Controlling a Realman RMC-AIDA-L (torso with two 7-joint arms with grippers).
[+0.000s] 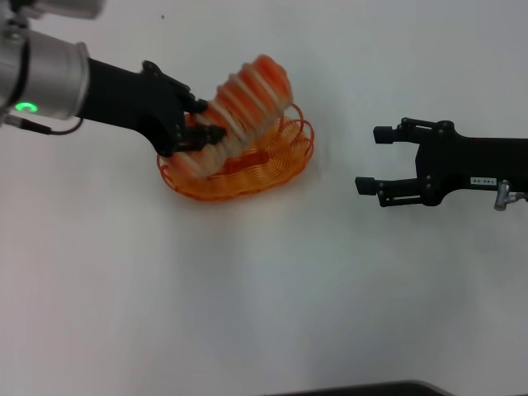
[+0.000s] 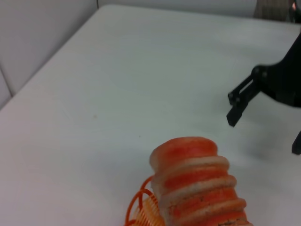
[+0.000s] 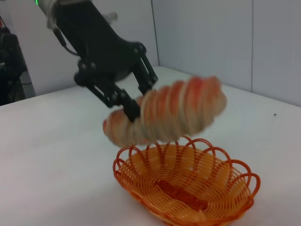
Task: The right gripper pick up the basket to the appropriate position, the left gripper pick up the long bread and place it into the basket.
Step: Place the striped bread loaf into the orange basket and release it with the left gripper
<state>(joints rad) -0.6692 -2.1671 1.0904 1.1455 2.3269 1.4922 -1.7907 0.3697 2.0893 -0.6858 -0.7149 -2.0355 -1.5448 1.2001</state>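
- The long bread (image 1: 244, 107) is hanging tilted over the basket (image 1: 285, 161), seemingly clear of its floor.
- The left gripper (image 1: 196, 124) is clenching the bread's left end, so placing is under way.
- Next, it likely needs lowering and levelling before letting go.
- The right gripper (image 1: 369, 159) is idling released, well right of the basket.

long bread (image 1: 243, 103): crosswise bands of orange-red and pale cream; rounded end cap orange-red
basket (image 1: 280, 161): bright orange wire all over, looped scalloped rim, a darker solid orange bar along the base
left gripper (image 1: 202, 124): plain black claw on a black arm, then a silver-grey cuff with a glowing green ring
right gripper (image 1: 369, 159): black claw and arm, small white label with dark print, silver fitting beside it
table (image 1: 264, 297): plain white
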